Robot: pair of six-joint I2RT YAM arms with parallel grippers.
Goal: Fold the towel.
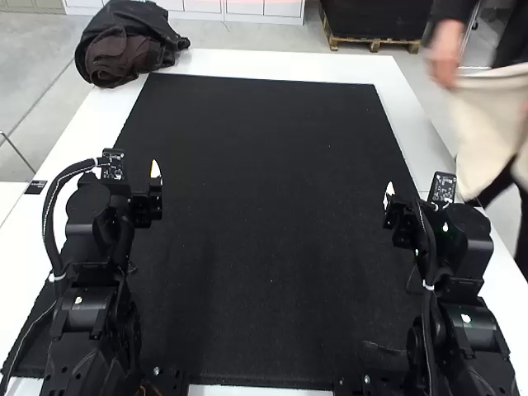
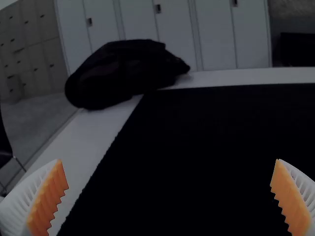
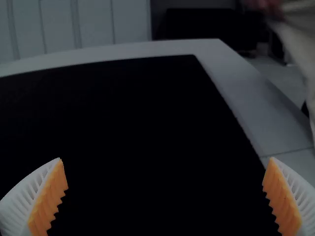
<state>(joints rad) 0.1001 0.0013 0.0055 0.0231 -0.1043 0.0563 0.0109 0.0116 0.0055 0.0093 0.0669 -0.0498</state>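
Both spread: your left gripper (image 2: pixel 169 160), and your right gripper (image 3: pixel 166 159), nearer the towel (image 1: pixel 480 124) a person's hand (image 1: pixel 446 56) dangles ahead-right of it.

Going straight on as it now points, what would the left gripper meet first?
Most likely the black mat, though how steeply the left gripper tilts down is unclear.

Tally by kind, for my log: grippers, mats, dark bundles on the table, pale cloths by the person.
Grippers: 2 (left gripper, right gripper)
Mat: 1
Dark bundle: 1
Pale cloth, at the person's hand: 1
Total: 5
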